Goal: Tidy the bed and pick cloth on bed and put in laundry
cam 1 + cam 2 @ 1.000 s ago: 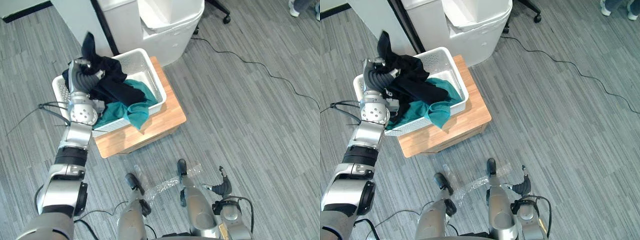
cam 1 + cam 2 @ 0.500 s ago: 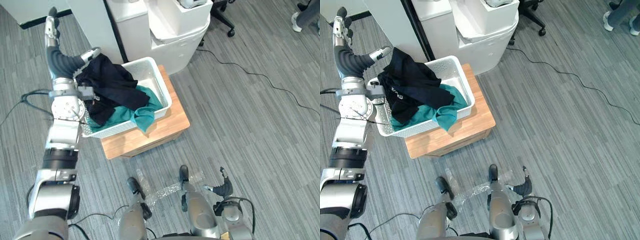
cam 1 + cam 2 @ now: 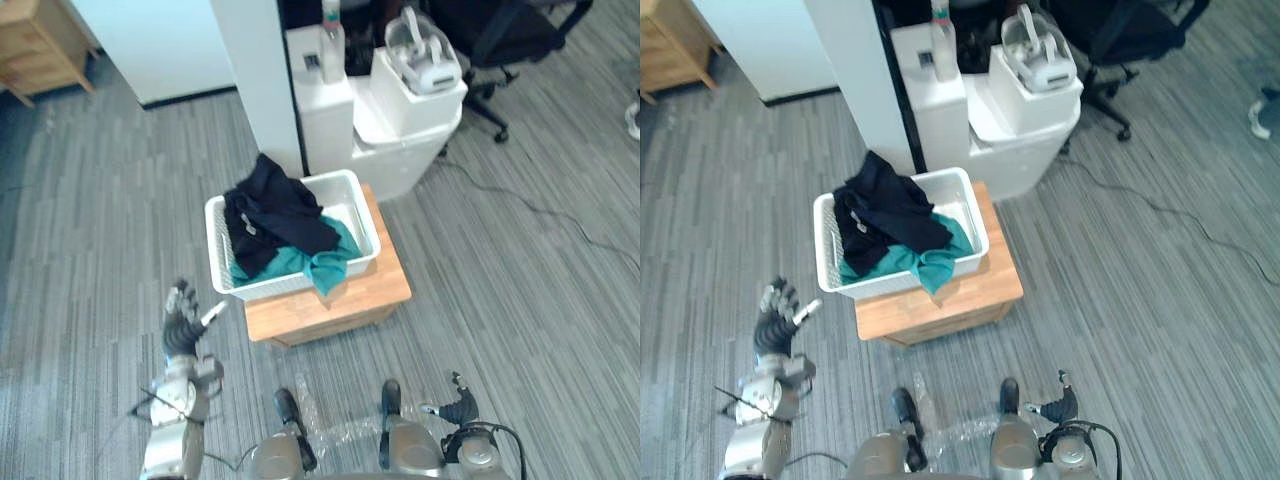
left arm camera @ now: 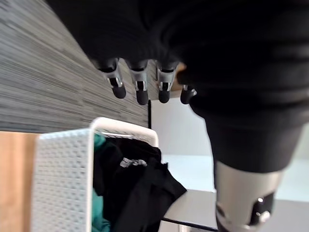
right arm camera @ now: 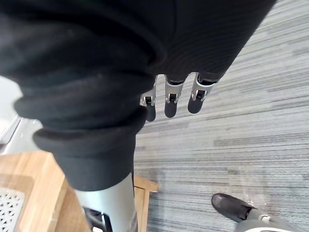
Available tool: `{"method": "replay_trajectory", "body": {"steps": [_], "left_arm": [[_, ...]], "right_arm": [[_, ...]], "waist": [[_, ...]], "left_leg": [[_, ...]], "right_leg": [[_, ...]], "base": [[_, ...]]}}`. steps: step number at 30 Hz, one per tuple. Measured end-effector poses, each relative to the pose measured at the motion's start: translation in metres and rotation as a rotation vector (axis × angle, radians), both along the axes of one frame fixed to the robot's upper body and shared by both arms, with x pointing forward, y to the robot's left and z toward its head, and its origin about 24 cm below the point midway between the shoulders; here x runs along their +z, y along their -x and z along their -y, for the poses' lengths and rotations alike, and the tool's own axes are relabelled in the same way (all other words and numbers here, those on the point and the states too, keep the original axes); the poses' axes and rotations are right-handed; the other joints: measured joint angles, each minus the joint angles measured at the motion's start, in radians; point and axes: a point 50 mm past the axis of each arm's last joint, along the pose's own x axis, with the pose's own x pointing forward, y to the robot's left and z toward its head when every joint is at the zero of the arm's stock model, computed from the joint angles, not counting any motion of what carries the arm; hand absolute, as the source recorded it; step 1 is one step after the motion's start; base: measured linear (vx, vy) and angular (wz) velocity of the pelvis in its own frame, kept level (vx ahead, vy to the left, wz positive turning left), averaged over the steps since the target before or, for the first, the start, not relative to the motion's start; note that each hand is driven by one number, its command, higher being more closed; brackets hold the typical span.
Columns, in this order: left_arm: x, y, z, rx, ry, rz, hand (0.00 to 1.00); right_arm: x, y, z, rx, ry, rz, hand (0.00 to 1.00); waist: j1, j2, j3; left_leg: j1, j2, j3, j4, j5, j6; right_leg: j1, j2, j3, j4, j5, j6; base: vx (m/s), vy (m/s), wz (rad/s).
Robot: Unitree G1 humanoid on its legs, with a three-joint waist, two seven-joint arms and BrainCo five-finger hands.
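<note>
One white basket (image 3: 275,288) sits on one low wooden stand (image 3: 340,300), and both cloths are in it. There are two. The black cloth (image 3: 275,210) is heaped on the basket's left half, with a fold rising over the far rim. The teal cloth (image 3: 300,262) lies under and beside it, and one corner hangs over the basket's near rim onto the stand.

The left hand (image 3: 182,320) is raised over the grey floor (image 3: 520,280), to the left of the basket and nearer the robot, well apart from it. Its fingers are straight and spread and its thumb stands out to the side — it holds nothing. In its wrist view the fingers (image 4: 140,89) point toward the basket's wall, and the black cloth shows over the rim.

The right hand (image 5: 170,92) also has straight, relaxed fingers and holds nothing. Past them lie the floor and an edge of the stand.

Behind the basket stands one white unit (image 3: 400,140), close to its far rim, with one bottle (image 3: 331,30) on top. One black chair (image 3: 500,40) is beyond the basket to the right, and one wooden cabinet (image 3: 35,40) is far off to its left.
</note>
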Motion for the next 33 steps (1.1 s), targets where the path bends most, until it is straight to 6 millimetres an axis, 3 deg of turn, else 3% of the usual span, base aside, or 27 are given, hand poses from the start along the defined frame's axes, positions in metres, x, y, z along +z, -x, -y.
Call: {"method": "replay_trajectory", "body": {"steps": [4, 6, 9, 12, 13, 19, 23, 26, 28, 30, 31, 32, 33], "left_arm": [[-0.049, 0.03, 0.015, -0.024, 0.049, -0.264, 0.0], [-0.079, 0.061, 0.021, -0.025, 0.055, -0.468, 0.0], [-0.101, 0.095, 0.019, 0.051, 0.096, -0.647, 0.0], [-0.107, 0.112, 0.016, 0.069, 0.1, -0.731, 0.0], [-0.116, 0.134, 0.018, 0.065, 0.111, -0.857, 0.0], [-0.116, 0.132, 0.02, 0.057, 0.109, -0.852, 0.0], [-0.111, 0.118, 0.024, 0.008, 0.068, -0.799, 0.0], [-0.102, 0.09, 0.033, -0.003, 0.105, -0.65, 0.0], [-0.096, 0.075, 0.051, -0.019, 0.186, -0.556, 0.0], [-0.092, 0.068, 0.054, -0.002, 0.238, -0.493, 0.0], [-0.089, 0.061, 0.054, -0.007, 0.25, -0.46, 0.0], [-0.086, 0.057, 0.053, -0.013, 0.243, -0.444, 0.0], [-0.087, 0.058, 0.05, -0.004, 0.25, -0.445, 0.0]], "right_arm": [[-0.01, 0.003, -0.003, -0.075, -0.081, -0.042, 0.0], [-0.017, 0.008, -0.005, -0.16, -0.146, -0.071, 0.0], [-0.025, 0.018, -0.006, -0.257, -0.205, -0.11, 0.0], [-0.028, 0.022, -0.004, -0.295, -0.226, -0.133, 0.0], [-0.038, 0.035, -0.004, -0.394, -0.285, -0.214, 0.0], [-0.039, 0.038, -0.004, -0.398, -0.285, -0.218, 0.0], [-0.036, 0.042, -0.003, -0.411, -0.293, -0.181, 0.0], [-0.035, 0.042, -0.004, -0.343, -0.289, -0.168, 0.0], [-0.033, 0.039, -0.003, -0.275, -0.275, -0.166, 0.0], [-0.032, 0.034, -0.004, -0.21, -0.274, -0.17, 0.0], [-0.03, 0.025, -0.008, -0.182, -0.284, -0.153, 0.0], [-0.028, 0.017, -0.013, -0.138, -0.287, -0.139, 0.0], [-0.027, 0.013, -0.015, -0.119, -0.284, -0.135, 0.0]], "waist": [[0.006, -0.001, -0.025], [0.006, -0.009, -0.036], [0.007, -0.019, -0.058], [0.012, -0.02, -0.063], [0.012, -0.017, -0.133], [0.012, -0.018, -0.133], [0.018, -0.017, -0.132], [0.04, -0.016, -0.13], [0.063, -0.007, -0.123], [0.079, -0.001, -0.108], [0.074, -0.001, -0.096], [0.07, -0.013, -0.074], [0.079, -0.015, -0.067]], "left_leg": [[0.025, 0.001, 0.005, 0.0, -0.008, -0.004], [0.043, 0.001, 0.009, 0.0, -0.013, -0.006], [0.049, 0.001, 0.01, 0.0, -0.02, -0.01], [0.071, -0.001, 0.011, 0.0, -0.026, -0.012], [0.101, 0.001, 0.006, 0.0, -0.046, -0.019], [0.098, 0.001, 0.002, 0.0, -0.046, -0.019], [0.078, -0.01, -0.069, 0.0, -0.045, -0.017], [0.025, -0.043, -0.195, 0.001, -0.021, 0.003], [-0.015, -0.073, -0.3, 0.007, 0.005, 0.018], [-0.061, -0.1, -0.328, 0.01, 0.06, 0.041], [-0.113, -0.127, -0.331, 0.009, 0.144, 0.047], [-0.16, -0.142, -0.3, 0.028, 0.163, 0.059], [-0.183, -0.131, -0.167, 0.139, 0.052, 0.121]], "right_leg": [[0.022, 0.0, 0.001, 0.002, -0.008, 0.001], [0.036, 0.0, 0.003, 0.001, -0.016, 0.011], [0.047, 0.0, 0.001, -0.006, -0.017, 0.011], [0.069, -0.001, 0.001, -0.01, -0.02, 0.01], [0.102, 0.002, -0.01, -0.022, -0.039, 0.013], [0.102, 0.001, -0.015, -0.022, -0.04, 0.015], [0.122, -0.011, -0.079, -0.012, -0.053, 0.023], [0.164, -0.035, -0.216, -0.004, -0.074, 0.04], [0.172, -0.058, -0.328, 0.038, -0.106, 0.055], [0.17, -0.073, -0.404, 0.085, -0.137, 0.051], [0.155, -0.08, -0.465, 0.112, -0.172, 0.002], [0.166, -0.089, -0.537, 0.092, -0.166, -0.021], [0.169, -0.108, -0.581, 0.105, -0.158, 0.014]], "base": [[0.03, -0.002, -0.01], [0.01, 0.0, -0.02], [0.0, 0.0, 0.0], [0.0, 0.0, 0.0], [0.0, 0.0, 0.0], [0.0, 0.0, 0.03], [0.01, -0.001, 0.47], [0.03, 0.007, 1.26], [0.04, 0.019, 1.59], [-0.02, 0.018, 1.63], [-0.17, 0.035, 2.21], [-0.21, 0.104, 2.0], [-0.13, 0.117, 1.46]]}}
